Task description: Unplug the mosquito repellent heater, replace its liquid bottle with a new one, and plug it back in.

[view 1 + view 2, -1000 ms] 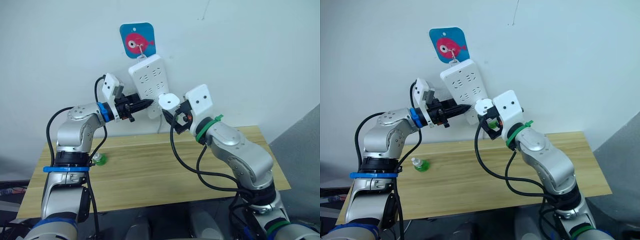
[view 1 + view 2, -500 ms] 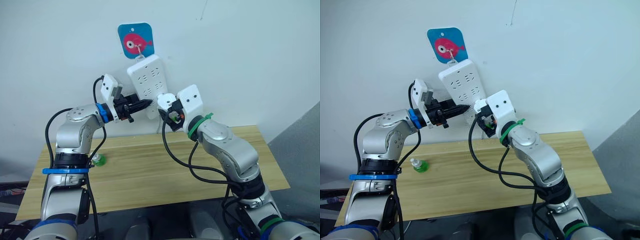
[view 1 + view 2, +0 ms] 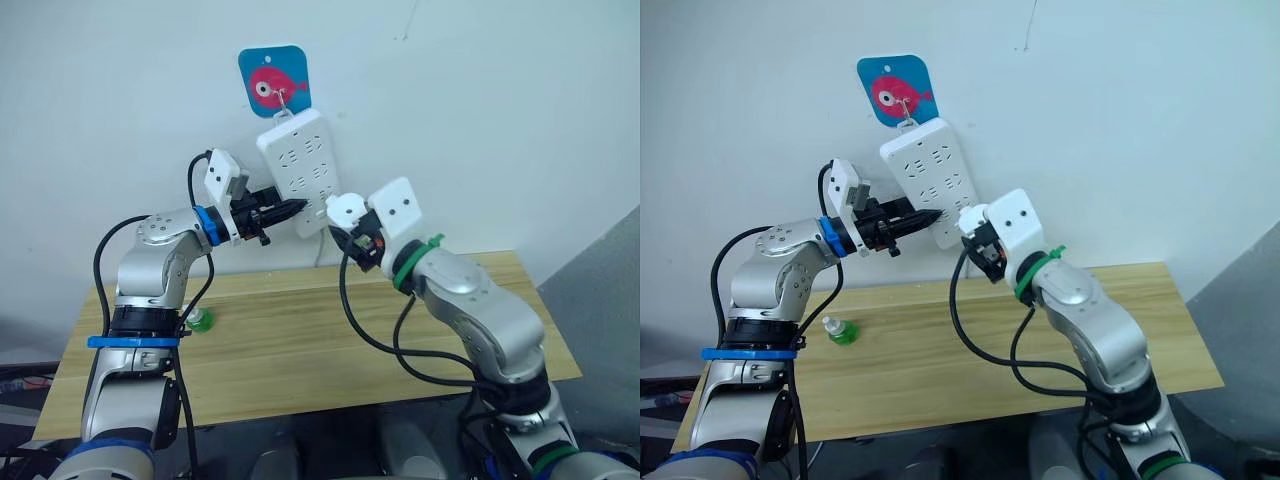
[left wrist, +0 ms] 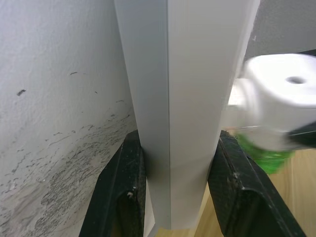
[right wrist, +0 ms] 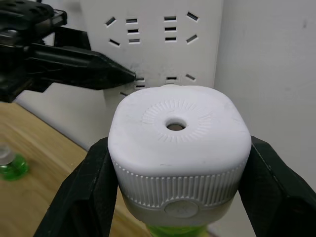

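At frame centre, the right gripper [image 5: 177, 163] is clamped on the mosquito repellent heater [image 5: 177, 148], held just off the power strip [image 3: 297, 170]. The left gripper [image 4: 173, 187] pinches the strip's left edge. A green bottle [image 3: 843, 331] sits lower left on the table [image 3: 940, 350].

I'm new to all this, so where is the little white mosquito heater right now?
The heater is held in the right gripper, up in front of the lower end of the white power strip on the wall, whose edge the left gripper clamps.
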### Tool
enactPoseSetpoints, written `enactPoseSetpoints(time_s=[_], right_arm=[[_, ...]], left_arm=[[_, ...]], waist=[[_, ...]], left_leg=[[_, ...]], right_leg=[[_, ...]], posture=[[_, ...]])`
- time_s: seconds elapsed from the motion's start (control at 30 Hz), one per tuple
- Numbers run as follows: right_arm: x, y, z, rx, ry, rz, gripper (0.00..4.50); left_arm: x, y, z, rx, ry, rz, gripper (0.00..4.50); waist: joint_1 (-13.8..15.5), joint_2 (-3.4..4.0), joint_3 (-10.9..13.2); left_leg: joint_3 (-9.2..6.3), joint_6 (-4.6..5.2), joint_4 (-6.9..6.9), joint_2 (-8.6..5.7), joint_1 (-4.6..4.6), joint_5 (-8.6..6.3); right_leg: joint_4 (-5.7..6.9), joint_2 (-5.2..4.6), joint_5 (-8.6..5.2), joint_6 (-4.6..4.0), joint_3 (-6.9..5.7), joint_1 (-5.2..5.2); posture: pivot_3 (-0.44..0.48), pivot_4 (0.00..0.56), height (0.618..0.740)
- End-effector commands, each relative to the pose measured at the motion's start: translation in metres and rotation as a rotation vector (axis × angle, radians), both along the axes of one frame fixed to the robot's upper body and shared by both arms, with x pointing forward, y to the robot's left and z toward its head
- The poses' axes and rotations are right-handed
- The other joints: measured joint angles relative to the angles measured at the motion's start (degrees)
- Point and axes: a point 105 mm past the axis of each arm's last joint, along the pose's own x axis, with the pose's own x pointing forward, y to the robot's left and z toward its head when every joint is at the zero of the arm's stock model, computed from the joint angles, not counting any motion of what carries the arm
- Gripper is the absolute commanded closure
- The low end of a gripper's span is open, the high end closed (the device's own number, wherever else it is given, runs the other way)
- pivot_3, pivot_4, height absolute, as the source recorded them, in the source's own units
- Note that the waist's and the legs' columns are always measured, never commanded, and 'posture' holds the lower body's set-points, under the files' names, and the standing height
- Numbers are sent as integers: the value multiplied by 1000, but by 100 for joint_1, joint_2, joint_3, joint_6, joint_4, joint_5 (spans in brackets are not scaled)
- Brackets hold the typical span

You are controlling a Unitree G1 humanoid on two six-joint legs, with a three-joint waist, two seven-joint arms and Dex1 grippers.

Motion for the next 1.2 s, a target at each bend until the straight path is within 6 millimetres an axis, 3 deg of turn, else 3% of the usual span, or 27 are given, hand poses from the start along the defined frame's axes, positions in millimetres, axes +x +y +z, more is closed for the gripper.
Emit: enactPoseSetpoints(time_s=[0.03,0.2,0.43,0.53,0.73,0.83,1.0,1.2], right_arm=[[-10,-11,10,54,-25,-15,1577],[-11,-18,13,115,-18,-53,1577],[-8,-23,21,139,-49,-49,1577],[-9,-24,24,158,-57,-37,1577],[-7,-41,33,273,-71,-52,1577],[-6,-50,37,441,-30,-57,1577],[-5,-55,42,706,51,-49,1577],[-8,-50,51,932,129,-11,1577]], left_arm=[[4,9,-7,70,-1,70,3171],[-1,24,-10,123,-34,90,3171],[-2,55,-11,173,-85,210,974],[-13,69,-14,179,-99,219,60],[-39,90,1,119,-184,300,35],[-63,72,8,119,-206,207,35],[-94,20,9,147,-200,-45,35],[-83,-37,19,9,-253,-146,35]], waist=[[1,0,-1],[-38,5,-7],[-133,11,-14],[-158,11,-14],[-143,12,-13],[-66,12,-13],[104,15,-12],[250,26,-5]], left_leg=[[-2,8,0,-1,3,-3],[0,9,1,8,20,-3],[-1,5,-6,13,-8,-1],[3,-1,-8,13,-9,2],[3,8,-11,17,-9,-3],[3,9,-10,17,-8,-4],[8,8,-9,18,-6,-3],[8,-5,-2,11,0,5]], right_leg=[[2,4,1,2,0,2],[30,25,1,1,7,1],[48,34,-1,-2,14,-43],[47,34,-1,-2,16,-46],[48,33,-1,-3,19,-49],[50,31,-1,-3,19,-47],[58,28,-1,-4,25,-47],[72,32,-1,-4,21,-40]], posture=[[-202,147,734],[-192,145,734],[-175,141,734],[-161,141,734],[-133,143,734],[-113,142,734],[-99,142,734],[-127,144,734]])
